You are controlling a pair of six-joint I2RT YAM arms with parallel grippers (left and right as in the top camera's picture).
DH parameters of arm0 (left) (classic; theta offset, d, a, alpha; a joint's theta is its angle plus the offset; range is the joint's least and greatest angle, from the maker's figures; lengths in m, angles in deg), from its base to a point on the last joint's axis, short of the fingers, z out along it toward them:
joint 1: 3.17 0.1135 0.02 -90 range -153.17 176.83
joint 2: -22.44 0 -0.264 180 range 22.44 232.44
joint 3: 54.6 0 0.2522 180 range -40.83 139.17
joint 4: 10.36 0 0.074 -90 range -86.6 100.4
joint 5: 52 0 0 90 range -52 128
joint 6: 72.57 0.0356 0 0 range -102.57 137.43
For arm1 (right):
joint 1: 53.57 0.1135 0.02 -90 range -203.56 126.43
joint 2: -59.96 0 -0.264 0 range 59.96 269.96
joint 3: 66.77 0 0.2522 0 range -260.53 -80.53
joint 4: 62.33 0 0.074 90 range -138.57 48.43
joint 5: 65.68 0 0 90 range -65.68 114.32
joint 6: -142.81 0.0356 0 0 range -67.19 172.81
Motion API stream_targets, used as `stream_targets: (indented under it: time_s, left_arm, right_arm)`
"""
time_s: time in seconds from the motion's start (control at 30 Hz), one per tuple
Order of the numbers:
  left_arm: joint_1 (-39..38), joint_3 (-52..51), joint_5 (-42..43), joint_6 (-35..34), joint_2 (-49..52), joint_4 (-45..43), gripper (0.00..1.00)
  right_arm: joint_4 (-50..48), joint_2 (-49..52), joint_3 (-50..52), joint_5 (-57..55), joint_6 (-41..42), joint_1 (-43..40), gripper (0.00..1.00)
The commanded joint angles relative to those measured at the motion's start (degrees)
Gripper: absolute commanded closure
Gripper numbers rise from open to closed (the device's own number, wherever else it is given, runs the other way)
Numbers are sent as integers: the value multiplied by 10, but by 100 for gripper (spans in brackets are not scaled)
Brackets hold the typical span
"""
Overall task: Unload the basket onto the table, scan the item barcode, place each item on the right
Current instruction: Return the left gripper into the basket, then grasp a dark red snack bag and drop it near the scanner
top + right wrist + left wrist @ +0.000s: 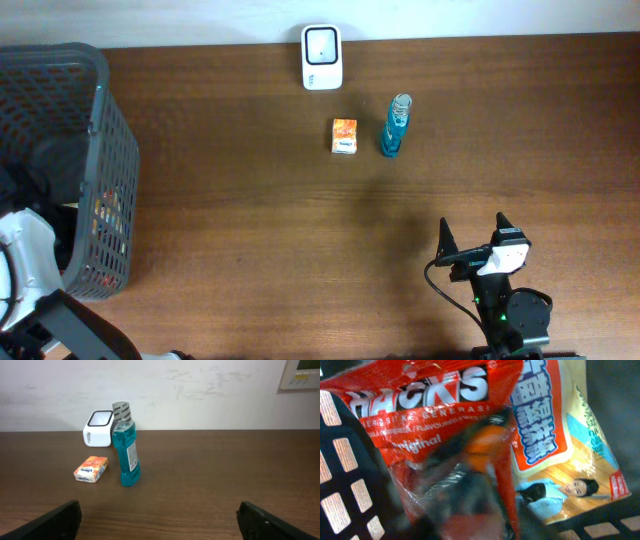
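Red crinkled plastic-film sweet bag (420, 425): glossy, reflective. Dark brown wooden table (250, 230): smooth, matt grain. Grey lattice basket (115, 170): matt plastic. Blue bottle (127, 460): clear, glossy plastic.

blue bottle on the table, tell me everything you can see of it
The blue bottle looks like clear plastic filled with teal liquid, with a ribbed grey cap and a white label on its side, print too small to read. It stands upright on the brown table, right of the orange box and in front of the white scanner, touching neither.
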Motion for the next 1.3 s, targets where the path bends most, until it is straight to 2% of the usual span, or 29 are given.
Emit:
stream_targets:
  time_s: [0.0,0.03,0.17,0.3,0.47,0.67,0.73,0.87,0.93,1.07,1.17,1.27]
  left_arm:
    - [1,-8,-4,-5,-3,-12,82]
    - [1,-8,-4,-5,-3,-12,89]
    - [1,-7,-1,-4,-3,-22,100]
    - [1,32,49,-4,-4,-28,100]
    - [0,186,141,8,-29,4,100]
    - [-36,353,188,22,-99,19,100]
    - [-86,370,207,33,-133,0,100]
    - [-271,368,222,139,-157,-8,100]
    - [-355,358,213,147,-141,-3,100]
    - [-501,334,138,148,-57,-2,100]
    - [-569,334,58,148,28,-5,100]
    - [-618,334,17,161,109,-22,100]
  right_arm:
    - [2,-3,5,-5,2,4,2]
    - [2,-3,5,-5,2,4,1]
    - [2,-3,5,-5,2,4,2]
    - [2,-3,5,-5,2,4,2]
    - [2,-3,5,-5,2,4,2]
    - [2,-3,5,-5,2,4,2]
    - [2,-3,5,-5,2,4,2]
    - [2,-3,5,-5,2,4,1]
    - [2,-3,5,-5,2,4,2]
    - [2,-3,5,-5,2,4,2]
    - [2,-3,5,-5,2,4,2]
    - [2,-3,5,-5,2,4,2]
